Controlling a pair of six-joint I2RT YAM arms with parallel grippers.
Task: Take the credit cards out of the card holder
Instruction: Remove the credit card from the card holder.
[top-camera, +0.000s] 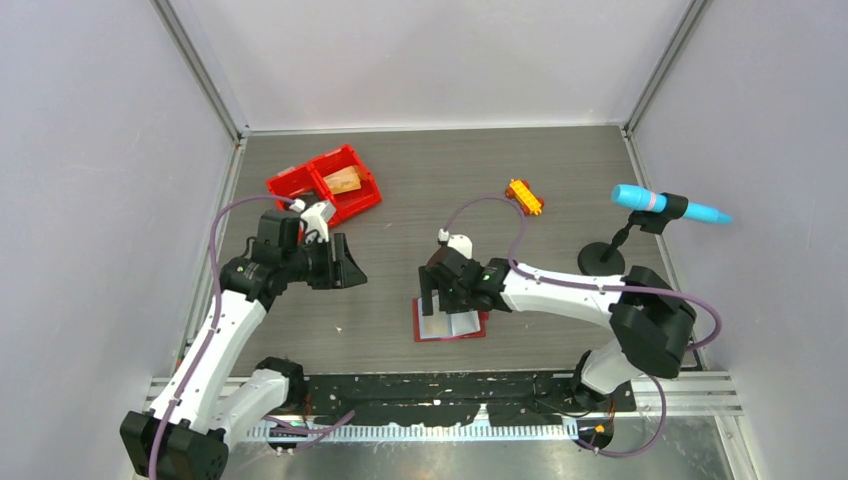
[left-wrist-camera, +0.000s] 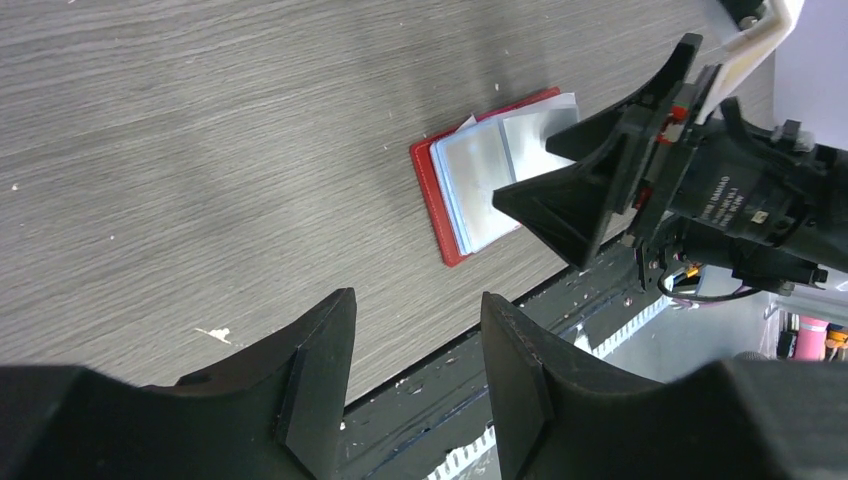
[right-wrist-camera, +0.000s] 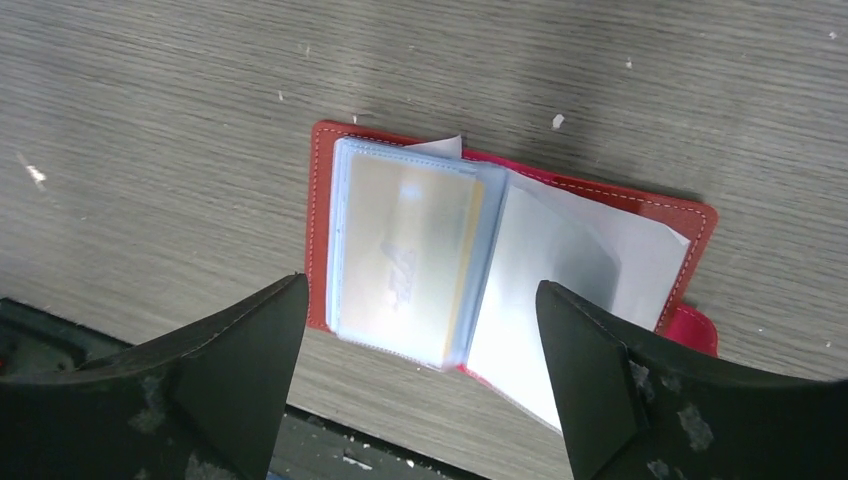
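The card holder (top-camera: 455, 326) lies open on the table near the front edge, dark red outside with pale clear sleeves inside. It also shows in the left wrist view (left-wrist-camera: 480, 180) and the right wrist view (right-wrist-camera: 690, 225). The top sleeve on the left half looks milky beige, with a thin yellowish strip near its right edge. My right gripper (top-camera: 445, 300) (right-wrist-camera: 420, 295) is open and empty, hovering just above the holder with its fingers (left-wrist-camera: 590, 215) astride it. My left gripper (top-camera: 345, 265) (left-wrist-camera: 418, 300) is open and empty, well left of the holder, above bare table.
A bright red two-compartment bin (top-camera: 300, 180) holding a wooden piece stands at the back left. An orange-yellow toy vehicle (top-camera: 523, 196) lies at the back middle. A blue microphone-like object (top-camera: 665, 205) on a black stand (top-camera: 600, 260) is at the right. A black rail (top-camera: 450, 385) runs along the front edge.
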